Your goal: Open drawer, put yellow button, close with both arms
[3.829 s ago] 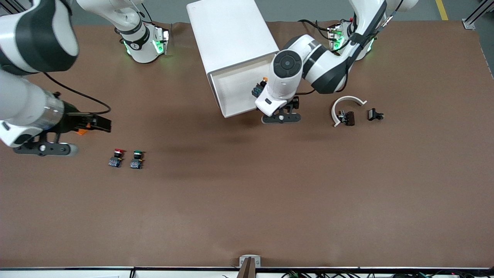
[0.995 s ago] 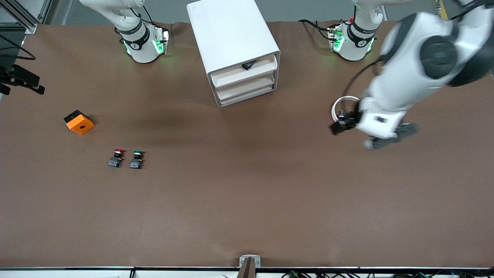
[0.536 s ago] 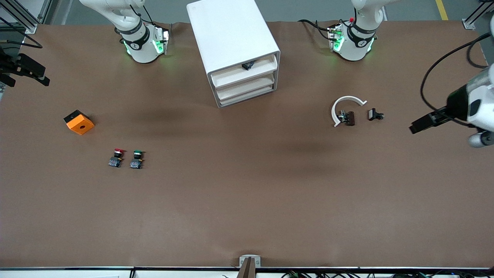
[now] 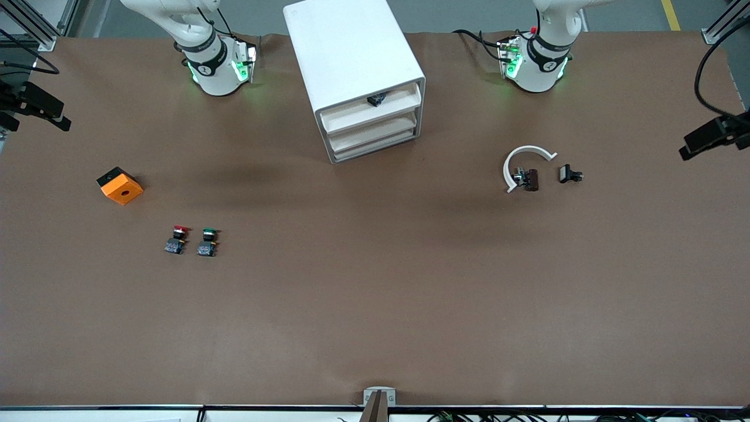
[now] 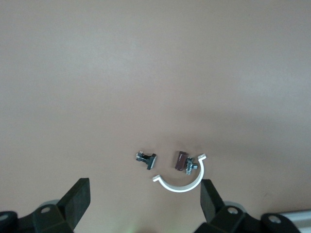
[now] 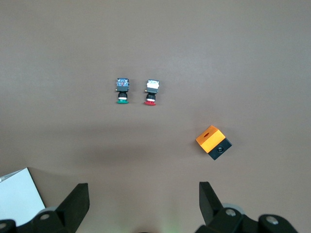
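Observation:
The white cabinet (image 4: 351, 53) stands between the arm bases. Its top drawer (image 4: 369, 112) is pushed in, level with the like drawers below. A small dark part (image 4: 375, 99) shows in the drawer's front recess; no yellow cap is visible on it. My left gripper (image 4: 688, 146) is open and empty at the left arm's end of the table; its wrist view shows spread fingers (image 5: 77, 199). My right gripper (image 4: 58, 122) is open and empty at the right arm's end; its wrist view shows spread fingers (image 6: 77, 199).
An orange block (image 4: 119, 186) lies near the right arm's end, with the red-capped button (image 4: 177, 239) and the green-capped button (image 4: 207, 241) nearer the camera. A white arc clip (image 4: 521, 159), a brown part (image 4: 530, 179) and a black part (image 4: 569, 174) lie toward the left arm's end.
The drawer was pulled out with the left gripper over it; now it is pushed in. The right gripper went from over the orange block, which stayed on the table. The left arm swung away to the table's end.

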You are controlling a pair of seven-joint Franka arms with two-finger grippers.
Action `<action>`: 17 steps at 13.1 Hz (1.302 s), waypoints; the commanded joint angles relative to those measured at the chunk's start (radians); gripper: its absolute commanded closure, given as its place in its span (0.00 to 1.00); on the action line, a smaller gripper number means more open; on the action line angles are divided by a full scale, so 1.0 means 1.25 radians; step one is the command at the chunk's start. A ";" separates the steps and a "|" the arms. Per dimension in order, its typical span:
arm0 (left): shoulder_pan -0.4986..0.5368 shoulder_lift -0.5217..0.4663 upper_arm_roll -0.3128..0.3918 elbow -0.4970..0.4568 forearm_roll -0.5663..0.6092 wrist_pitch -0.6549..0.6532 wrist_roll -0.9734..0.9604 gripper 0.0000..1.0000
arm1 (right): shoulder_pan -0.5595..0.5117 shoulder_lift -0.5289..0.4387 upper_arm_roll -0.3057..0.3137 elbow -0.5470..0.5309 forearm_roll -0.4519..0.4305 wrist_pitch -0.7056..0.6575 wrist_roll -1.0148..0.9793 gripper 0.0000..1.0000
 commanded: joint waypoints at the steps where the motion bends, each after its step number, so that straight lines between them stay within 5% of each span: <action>1: -0.023 -0.043 0.041 -0.033 0.003 -0.011 0.100 0.00 | -0.006 -0.012 0.007 0.000 0.012 -0.016 0.036 0.00; 6: -0.024 -0.072 0.038 -0.063 0.006 -0.015 0.104 0.00 | -0.005 -0.012 0.007 0.001 0.026 -0.022 0.042 0.00; 11: -0.040 -0.172 0.033 -0.189 0.007 0.003 0.103 0.00 | -0.002 -0.012 0.011 0.006 0.026 -0.035 0.042 0.00; 17: -0.072 -0.172 -0.015 -0.215 0.007 0.040 0.087 0.00 | 0.001 -0.012 0.012 0.008 0.025 -0.035 0.040 0.00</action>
